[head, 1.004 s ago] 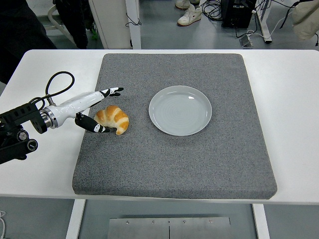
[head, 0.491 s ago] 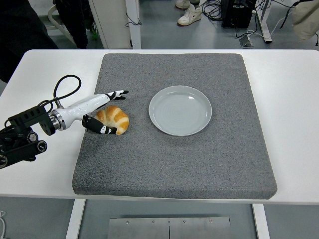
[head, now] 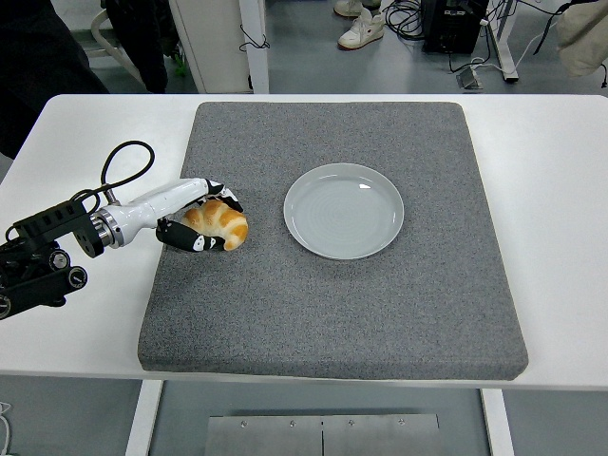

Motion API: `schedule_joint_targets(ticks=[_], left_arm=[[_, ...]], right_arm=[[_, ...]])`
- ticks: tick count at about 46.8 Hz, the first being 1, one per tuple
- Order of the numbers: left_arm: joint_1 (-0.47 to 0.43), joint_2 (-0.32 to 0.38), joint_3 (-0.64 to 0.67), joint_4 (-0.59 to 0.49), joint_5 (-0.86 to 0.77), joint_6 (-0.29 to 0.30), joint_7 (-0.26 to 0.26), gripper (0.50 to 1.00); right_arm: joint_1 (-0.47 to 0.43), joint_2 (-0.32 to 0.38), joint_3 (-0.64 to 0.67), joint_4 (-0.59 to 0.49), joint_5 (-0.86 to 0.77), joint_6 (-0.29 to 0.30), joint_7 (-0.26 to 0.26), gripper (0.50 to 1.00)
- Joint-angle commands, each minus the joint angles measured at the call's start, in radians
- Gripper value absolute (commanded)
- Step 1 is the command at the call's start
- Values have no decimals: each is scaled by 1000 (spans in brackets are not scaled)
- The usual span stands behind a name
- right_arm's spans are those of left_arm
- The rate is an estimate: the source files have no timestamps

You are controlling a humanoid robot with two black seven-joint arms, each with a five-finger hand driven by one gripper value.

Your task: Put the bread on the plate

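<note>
A golden croissant (head: 219,226) lies on the left part of the grey mat (head: 332,313). My left hand (head: 201,214) reaches in from the left edge and its fingers (head: 218,193) curl over the croissant's top, while the thumb presses its near side. The pale grey-blue plate (head: 343,210) sits bare in the middle of the mat, a short way right of the croissant. My right hand does not show.
The mat covers most of the white table (head: 560,218). A black cable (head: 123,161) loops above my left forearm. A person's shoes (head: 361,28) and desk legs stand on the floor beyond the far edge.
My left hand's fingers, stretched out above the croissant before, have curled down and closed on it. The croissant has barely shifted.
</note>
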Motion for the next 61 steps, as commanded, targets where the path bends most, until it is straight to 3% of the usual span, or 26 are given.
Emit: schedule_joint_targets(ticks=[1, 21, 29, 38, 54, 61], left_arm=[[-6, 1, 1, 2, -1, 0, -4, 500], [-60, 33, -4, 57, -55, -18, -7, 500], [-124, 81, -9, 72, -83, -75, -13, 500], [-204, 110, -4, 84, -100, -84, -10, 500], [-408, 93, -3, 123, -101, -166, 10, 500], [-489, 23, -1, 146, -103, -195, 45, 500]], right_arm=[[0, 0, 0, 0, 0, 0, 0, 1000], [0, 0, 0, 0, 0, 0, 0, 1000], [0, 0, 0, 0, 0, 0, 0, 1000], [0, 0, 2, 2, 0, 0, 0, 1000], [0, 0, 2, 0, 0, 0, 0, 1000], [0, 0, 2, 2, 0, 0, 0, 1000]])
